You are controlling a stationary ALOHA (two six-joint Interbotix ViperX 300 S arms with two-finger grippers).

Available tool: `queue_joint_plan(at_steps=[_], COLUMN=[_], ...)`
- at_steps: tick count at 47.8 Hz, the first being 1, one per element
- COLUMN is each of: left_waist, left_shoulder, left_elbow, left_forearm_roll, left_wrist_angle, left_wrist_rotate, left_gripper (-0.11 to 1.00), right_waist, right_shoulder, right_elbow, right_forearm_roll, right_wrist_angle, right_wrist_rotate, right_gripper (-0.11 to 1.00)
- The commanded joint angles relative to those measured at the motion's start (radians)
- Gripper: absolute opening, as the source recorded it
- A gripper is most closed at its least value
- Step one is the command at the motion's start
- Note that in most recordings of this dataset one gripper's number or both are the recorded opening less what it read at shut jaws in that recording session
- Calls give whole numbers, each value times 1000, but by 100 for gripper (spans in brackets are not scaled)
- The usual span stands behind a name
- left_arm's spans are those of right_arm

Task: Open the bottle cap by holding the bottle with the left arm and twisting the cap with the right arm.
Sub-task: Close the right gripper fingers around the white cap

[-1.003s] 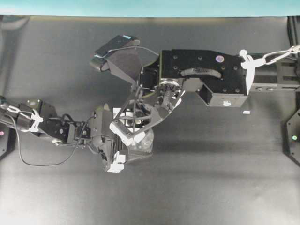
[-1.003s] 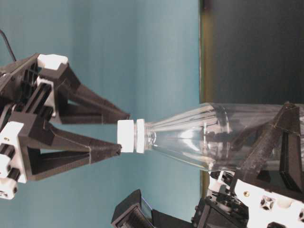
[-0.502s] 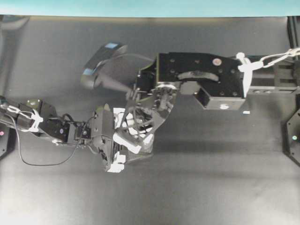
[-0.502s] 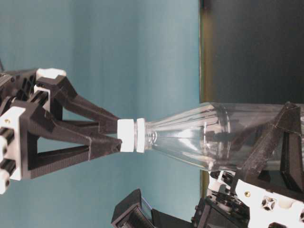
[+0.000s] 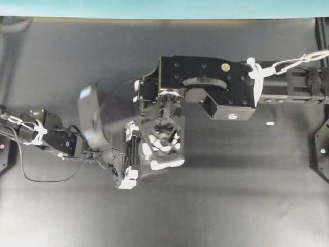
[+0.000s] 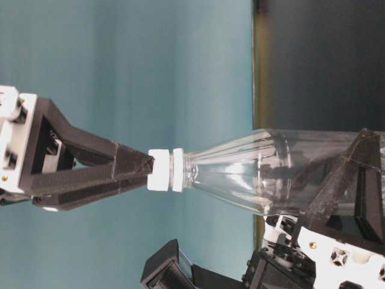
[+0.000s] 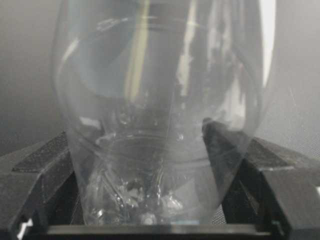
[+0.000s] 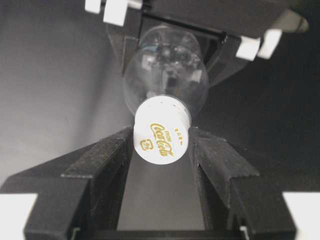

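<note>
The clear bottle (image 6: 252, 171) stands on the dark table, tilted a little. My left gripper (image 7: 155, 150) is shut on its lower body, one black finger (image 7: 225, 150) on each side; in the overhead view the left gripper (image 5: 126, 164) sits left of the bottle. The white bottle cap (image 8: 161, 131), with gold lettering on top, sits on the neck. My right gripper (image 8: 161, 137) is shut on the cap, its fingers (image 8: 107, 155) pressed on both sides. In the table-level view the right gripper (image 6: 149, 170) meets the cap (image 6: 159, 170). From overhead the right gripper (image 5: 159, 146) hides the bottle.
The bulky right arm (image 5: 205, 87) reaches in from the right across the table's middle. The slim left arm (image 5: 46, 134), with a loose cable, comes from the left edge. A small white tape mark (image 5: 270, 123) lies at the right.
My right gripper has turned about its wrist while closed on the cap; its wrist camera swung from the upper side round to the left. The left gripper and bottle have stayed put.
</note>
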Motion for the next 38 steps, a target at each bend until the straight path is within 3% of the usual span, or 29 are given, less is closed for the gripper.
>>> queue_joint_plan(at_steps=[1, 8, 16, 19, 28, 38], left_waist=[-8, -9, -15, -17, -18, -18], left_shoulder=[3, 5, 3, 3, 5, 5], left_elbow=[5, 6, 5, 5, -2, 0], left_forearm_roll=[3, 3, 5, 5, 3, 3], left_wrist_angle=[11, 11, 11, 11, 11, 11], left_wrist_rotate=[-2, -3, -6, -8, -8, -3], left_gripper=[80, 80, 80, 80, 80, 80], right_waist=[6, 20, 26, 26, 26, 32], right_shoulder=[-6, -5, -6, -6, -9, -9], right_elbow=[-15, -15, -11, -9, -8, -8], right_forearm_roll=[-23, -69, -91, -92, -92, -94], right_wrist_angle=[-5, -26, -66, -72, -71, -71], right_wrist_rotate=[-94, -225, -284, -282, -267, -198], right_gripper=[37, 37, 37, 36, -2, -2])
